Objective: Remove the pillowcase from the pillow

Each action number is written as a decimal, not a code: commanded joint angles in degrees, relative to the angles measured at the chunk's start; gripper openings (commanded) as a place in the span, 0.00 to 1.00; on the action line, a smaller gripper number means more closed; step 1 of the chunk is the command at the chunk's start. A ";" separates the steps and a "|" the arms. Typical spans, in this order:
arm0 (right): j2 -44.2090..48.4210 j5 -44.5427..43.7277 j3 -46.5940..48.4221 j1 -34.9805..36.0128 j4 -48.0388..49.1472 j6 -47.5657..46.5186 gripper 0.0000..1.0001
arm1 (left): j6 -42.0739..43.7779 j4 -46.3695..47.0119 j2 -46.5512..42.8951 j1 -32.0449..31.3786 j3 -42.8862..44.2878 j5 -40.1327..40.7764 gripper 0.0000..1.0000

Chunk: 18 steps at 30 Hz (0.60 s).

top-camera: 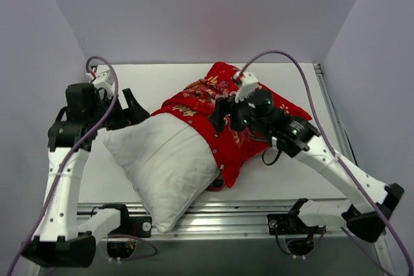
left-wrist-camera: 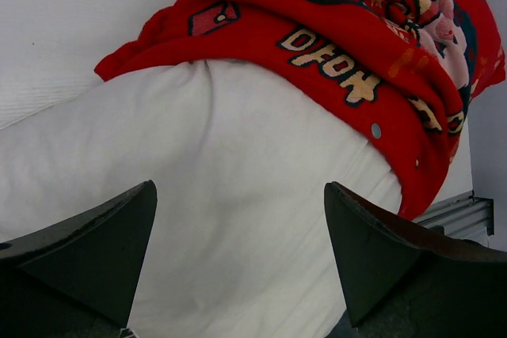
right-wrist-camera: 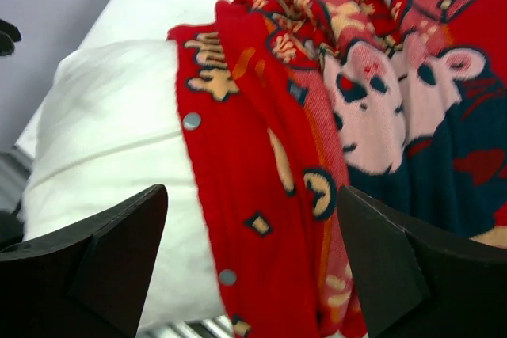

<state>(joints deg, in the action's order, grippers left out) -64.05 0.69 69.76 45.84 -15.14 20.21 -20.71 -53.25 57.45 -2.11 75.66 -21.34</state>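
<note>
Gold lettering (left-wrist-camera: 337, 65), not legible, and cartoon prints mark the pillowcase (left-wrist-camera: 253, 33).

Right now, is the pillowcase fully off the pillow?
Partly on: the pillowcase bunches over the far end of the pillow, near half bare.

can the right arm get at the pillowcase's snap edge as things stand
Probably yes: the right end effector hangs open over the pillowcase hem, nothing between them, with the pillow showing just beside it.
</note>
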 commanded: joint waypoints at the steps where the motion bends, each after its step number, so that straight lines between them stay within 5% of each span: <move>1: -9.82 -6.21 9.47 0.12 -1.56 -5.87 0.83 | 1.64 6.13 7.21 -1.40 2.39 0.24 0.94; 7: -26.73 -7.37 26.81 0.12 -4.56 -13.16 0.89 | 2.87 8.52 17.06 -3.16 3.71 -0.28 0.94; 16: -38.85 -1.31 31.57 -0.84 2.05 -18.62 0.92 | 2.52 9.04 24.64 -12.47 -5.67 -1.60 1.00; 18: -43.50 1.66 34.74 -0.93 0.56 -19.77 0.93 | -0.37 12.10 23.85 -13.97 -9.54 -0.98 0.90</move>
<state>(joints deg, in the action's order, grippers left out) -103.68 -1.91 100.03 45.34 -15.35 4.14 -19.35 -43.66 81.76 -13.63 70.63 -21.19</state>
